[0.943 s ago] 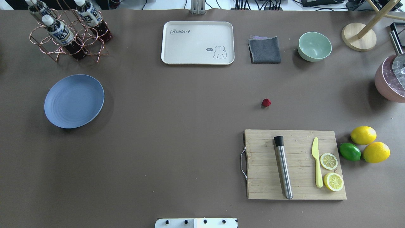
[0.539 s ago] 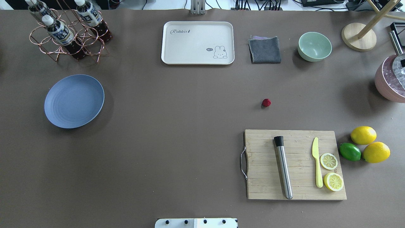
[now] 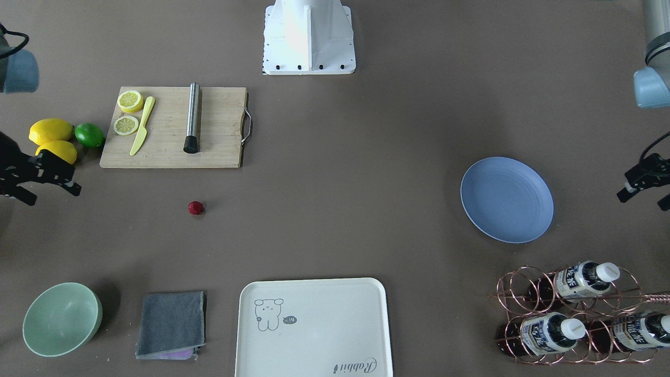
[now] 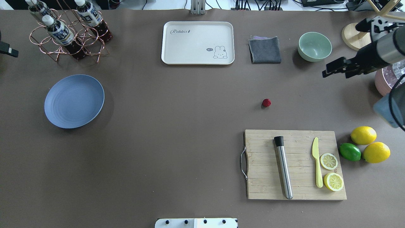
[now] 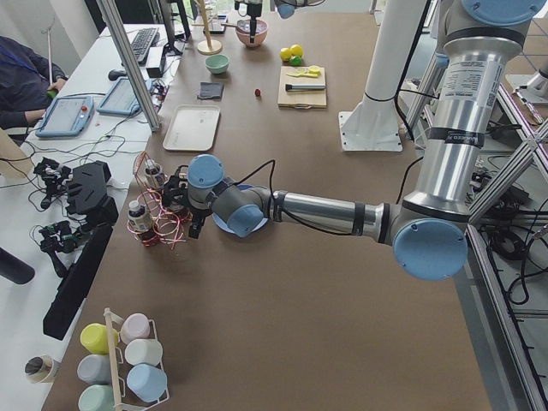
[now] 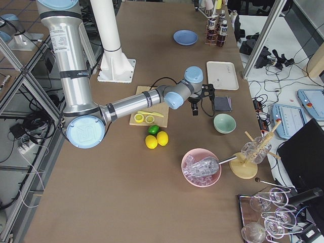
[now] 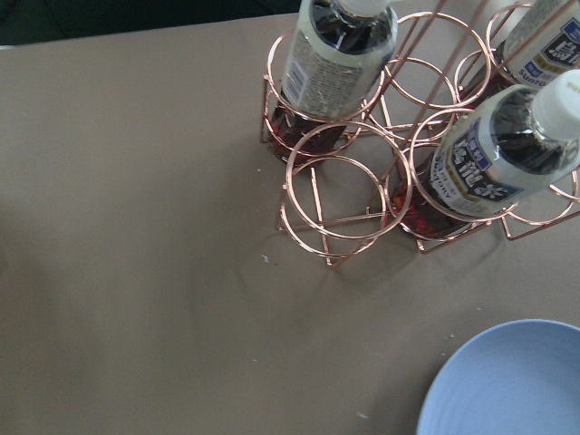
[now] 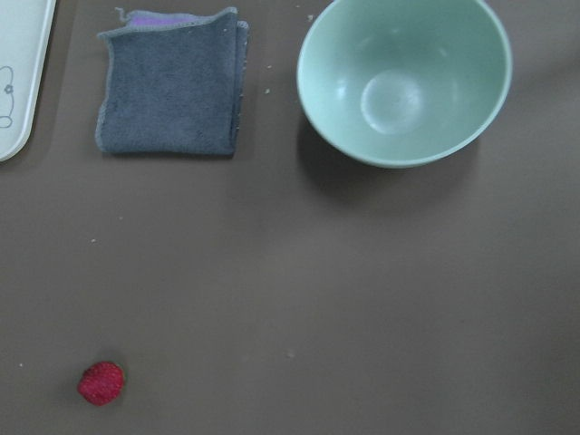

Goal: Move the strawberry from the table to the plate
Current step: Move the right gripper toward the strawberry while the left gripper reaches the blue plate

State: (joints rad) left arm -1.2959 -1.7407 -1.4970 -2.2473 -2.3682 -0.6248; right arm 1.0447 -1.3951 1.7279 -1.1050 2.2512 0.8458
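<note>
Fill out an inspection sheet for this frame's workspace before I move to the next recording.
Surface: table matte grey-brown, a few specks.
Job's things: strawberry on the table between cutting board and grey cloth; plate empty, at the opposite side.
Clutter: steel muddler, yellow knife and two lemon halves on the board; two lemons, lime, cream tray, green bowl, bottle rack, pink ice bowl.
Pincers: right pincer and left pincer both open, empty, over the table's ends.
Cables: black cable along the right forearm; more beyond the far edge.
Surroundings: a person seated at a side desk.
</note>
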